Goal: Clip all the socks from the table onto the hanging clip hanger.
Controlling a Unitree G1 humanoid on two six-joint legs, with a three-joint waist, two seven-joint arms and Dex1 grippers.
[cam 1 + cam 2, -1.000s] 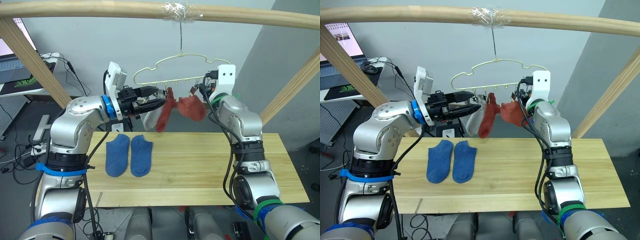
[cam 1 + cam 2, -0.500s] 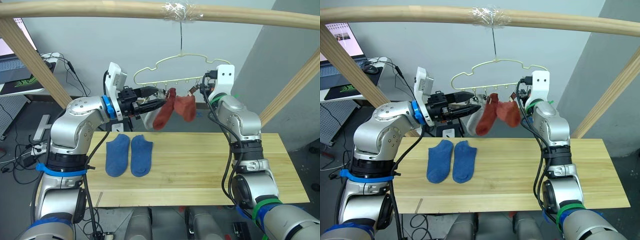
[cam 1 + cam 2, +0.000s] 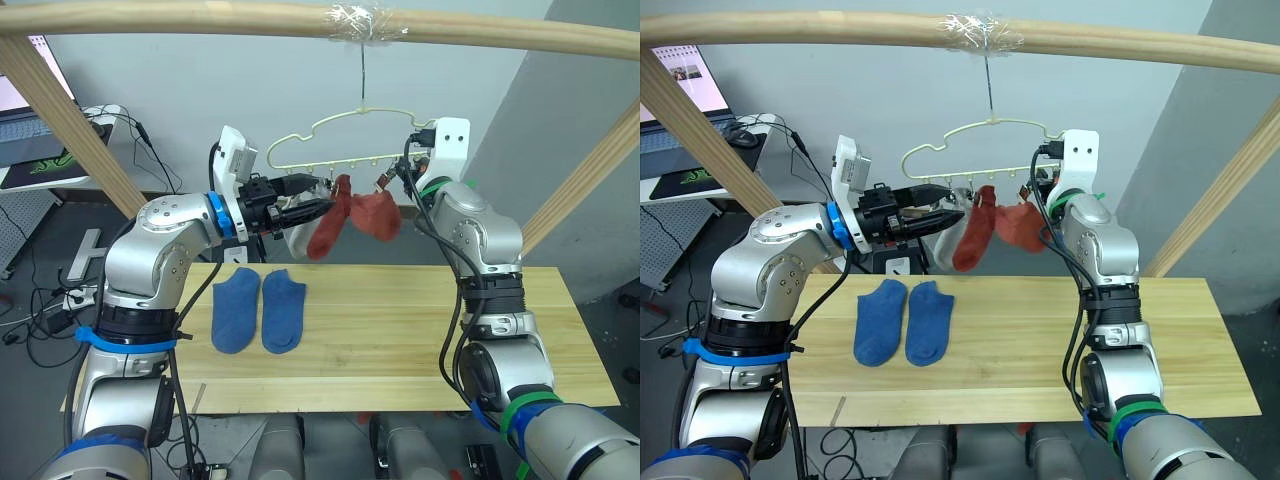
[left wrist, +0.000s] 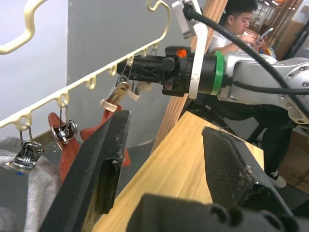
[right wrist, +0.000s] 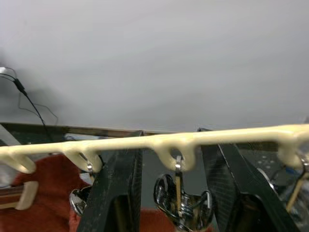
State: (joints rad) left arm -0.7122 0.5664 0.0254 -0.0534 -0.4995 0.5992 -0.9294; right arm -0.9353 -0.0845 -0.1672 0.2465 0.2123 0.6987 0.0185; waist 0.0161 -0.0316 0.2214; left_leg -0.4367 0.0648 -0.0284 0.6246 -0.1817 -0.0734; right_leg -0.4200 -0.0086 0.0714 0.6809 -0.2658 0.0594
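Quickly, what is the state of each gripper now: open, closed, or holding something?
Left gripper: open, holding nothing, beside the clip hanger.
Right gripper: open, its fingers on either side of a clip under the hanger bar.

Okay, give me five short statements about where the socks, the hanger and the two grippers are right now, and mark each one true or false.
1. Two blue socks lie side by side on the table. True.
2. The clip hanger lies flat on the table. False: it hangs by its hook from the wooden pole overhead.
3. Two rust-red socks hang from the hanger's clips. True.
4. The left gripper is shut on a blue sock. False: its fingers stand open and hold nothing.
5. The right gripper is up at the hanger's lower bar, a metal clip between its open fingers. True.
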